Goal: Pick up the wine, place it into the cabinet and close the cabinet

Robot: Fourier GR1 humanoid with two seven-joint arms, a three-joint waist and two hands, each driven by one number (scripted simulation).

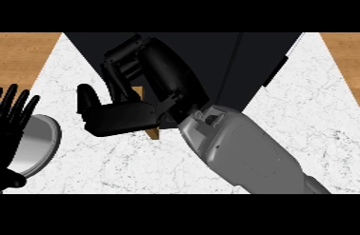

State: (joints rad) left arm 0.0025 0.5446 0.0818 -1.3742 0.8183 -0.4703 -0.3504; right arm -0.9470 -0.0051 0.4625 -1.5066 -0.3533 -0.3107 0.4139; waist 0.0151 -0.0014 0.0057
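Marble in white with grey veins makes up the desk (295,115); plain wooden flooring (28,53) shows past its far corners. At the far side, in the middle, stands the dark cabinet (235,58), its black face narrowing toward the near side.

The right hand (123,119) fills the centre of the head view, held in front of the cabinet's lower left part and above the desk. Its grey forearm (246,153) runs in from the lower right. I cannot tell whether this hand is closed on anything, since its own bulk hides what lies inside it. A small tan piece (153,133) shows just under the palm, and another sliver shows higher up behind the hand. I cannot tell what it belongs to.

The wine cannot be made out anywhere on the desk; if it is near the right hand, the hand covers it.

The left hand (13,117) rests at the view's left edge, open, fingers straight and spread upward. A round silver plate (38,143) lies on the desk just beside it, partly behind it.
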